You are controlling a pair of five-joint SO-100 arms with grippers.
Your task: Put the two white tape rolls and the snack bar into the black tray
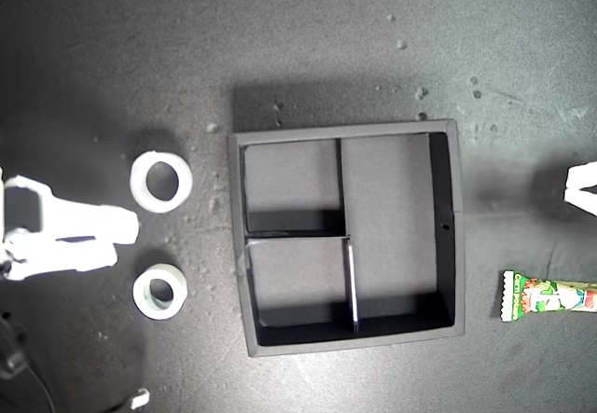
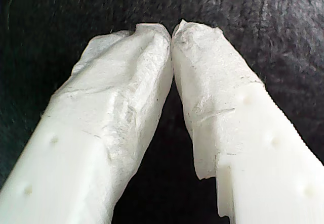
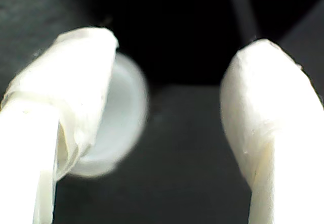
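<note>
Lying flat, two white ring-shaped tape rolls [image 1: 161, 182] [image 1: 159, 291], holes wide.

Ext cam top-down over black tray [image 1: 343, 236]; wrist cams close behind tools

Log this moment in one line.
tray empty; tape rolls outside tray; snack bar outside tray; my first gripper shut; my second gripper open

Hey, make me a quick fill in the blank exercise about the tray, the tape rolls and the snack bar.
1. The black tray has three compartments, all ___.
2. The two white tape rolls lie to the exterior view's ___ of the tray.
3. The snack bar lies outside the tray, at the exterior view's ___ edge.
4. My first end effector is ___.
Missing words: empty; left; right; shut.
</note>
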